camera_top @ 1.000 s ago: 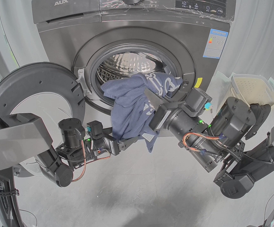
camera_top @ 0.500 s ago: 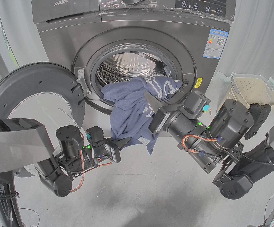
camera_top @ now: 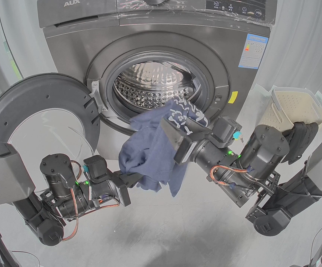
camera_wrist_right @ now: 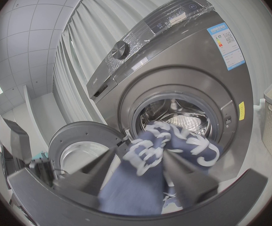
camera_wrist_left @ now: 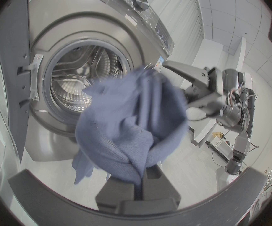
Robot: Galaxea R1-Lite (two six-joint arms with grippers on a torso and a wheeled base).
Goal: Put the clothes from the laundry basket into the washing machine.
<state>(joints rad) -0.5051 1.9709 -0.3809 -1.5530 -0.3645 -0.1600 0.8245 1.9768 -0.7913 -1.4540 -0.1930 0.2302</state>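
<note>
A second ago the navy blue cloth garment with white print [camera_top: 146, 151] lay over the lip of the steel drum opening [camera_top: 151, 88] of the grey front-loading washing machine [camera_top: 79, 45]. It has now come back off that lip. It hangs in the air just in front of the opening and lower than it was, with none of it inside.

My left arm has drawn back towards me. My left gripper [camera_top: 134, 175] has moved up and to the left, clamped tight on the garment's lower fold. My right gripper [camera_top: 170, 125] has dipped a little and is letting go of the printed upper part. Its fingers sit fairly wide with the bunched cloth between them, and they are opening.

As I judge it, this pass lost ground and the garment still has to be lifted over the rim and pushed deep. The round grey door [camera_top: 38, 104] stands swung open to my left. The cream perforated plastic laundry basket [camera_top: 298, 104] to my right has a dark piece of clothing [camera_top: 298, 138] draped over its edge, so more loading remains.
</note>
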